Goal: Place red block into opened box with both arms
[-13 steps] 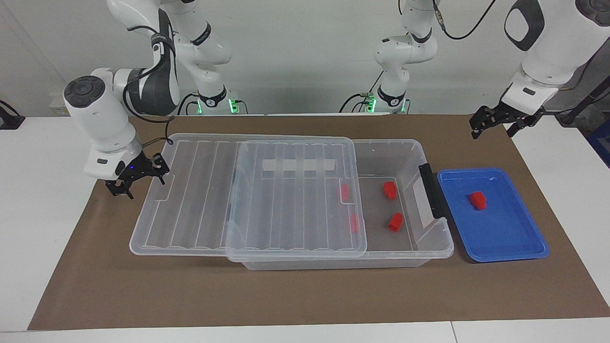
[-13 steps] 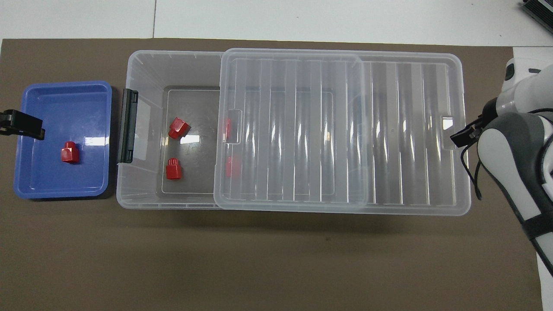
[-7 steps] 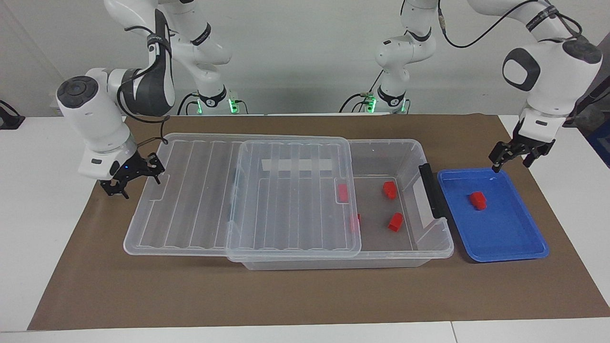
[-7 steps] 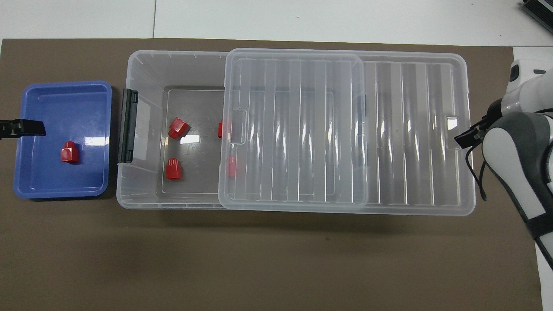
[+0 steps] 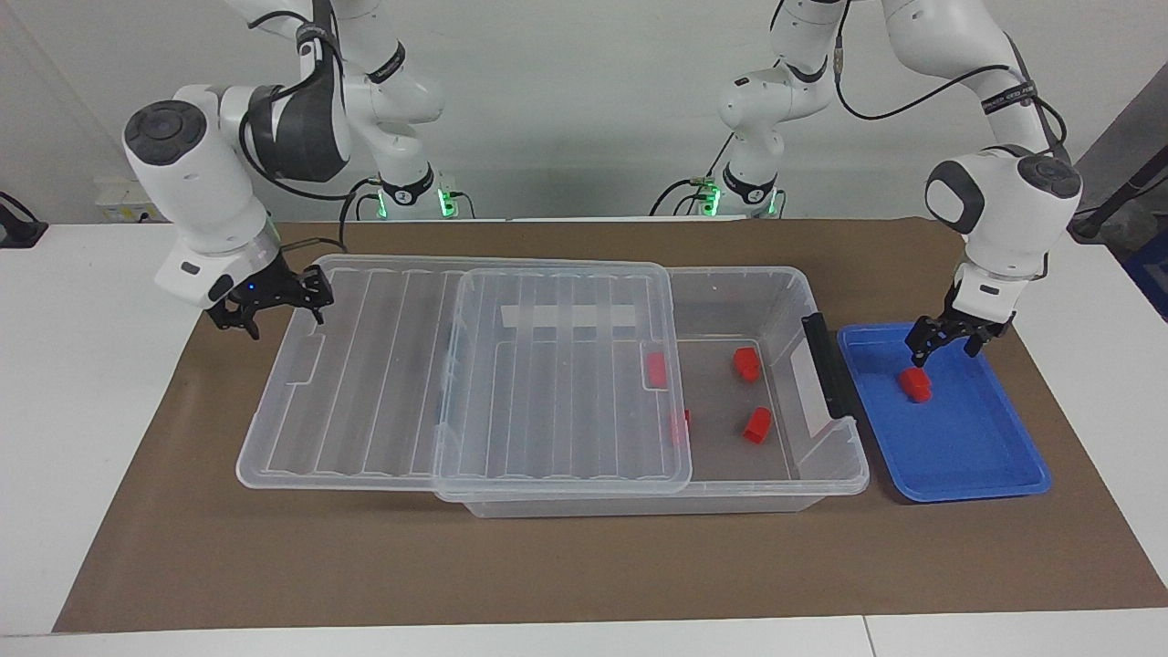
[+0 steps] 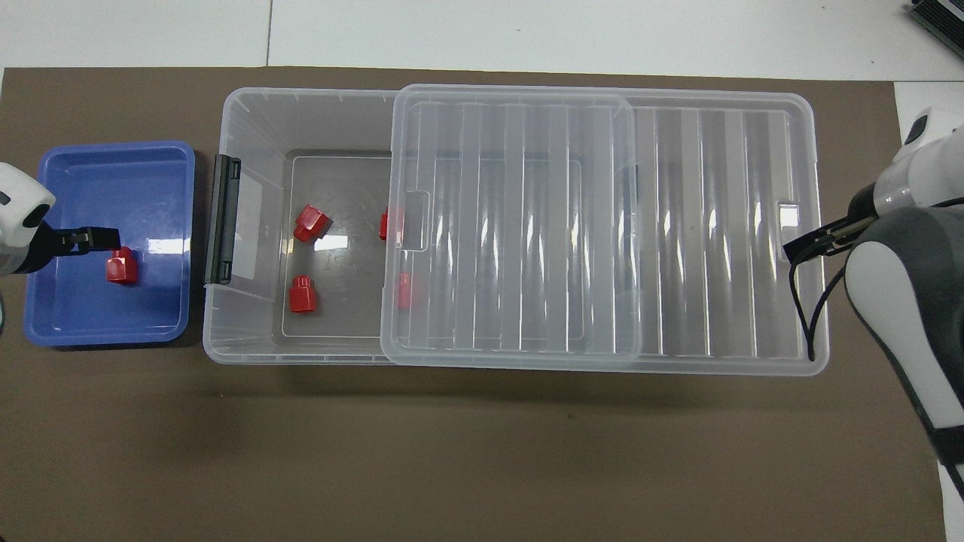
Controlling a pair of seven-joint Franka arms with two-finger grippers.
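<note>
The red block [image 5: 915, 384] lay alone in the blue tray [image 5: 967, 456], which sat just beside the box [image 5: 821, 474] at the left arm's end of the table. The left gripper [image 5: 944, 345] hung just above the block with its fingers spread wide, holding nothing. The right gripper [image 5: 274, 306] was at the outer end of the lid [image 5: 383, 392], toward the right arm's end of the table, fingers also wide and gripping nothing that showed.

The likely trouble: the gripper stood slightly off the block's centre away from the robots, so a straight descent could land a fingertip on the stepped top or nudge the block across the slick tray. The lid, slid halfway off and overhanging the box's end, might tip or slide if the right gripper bumped it, narrowing the opening.

Counted: five red blocks, one in the tray and four in the box, two of those partly under the lid; one box, one lid, one tray, two arms
</note>
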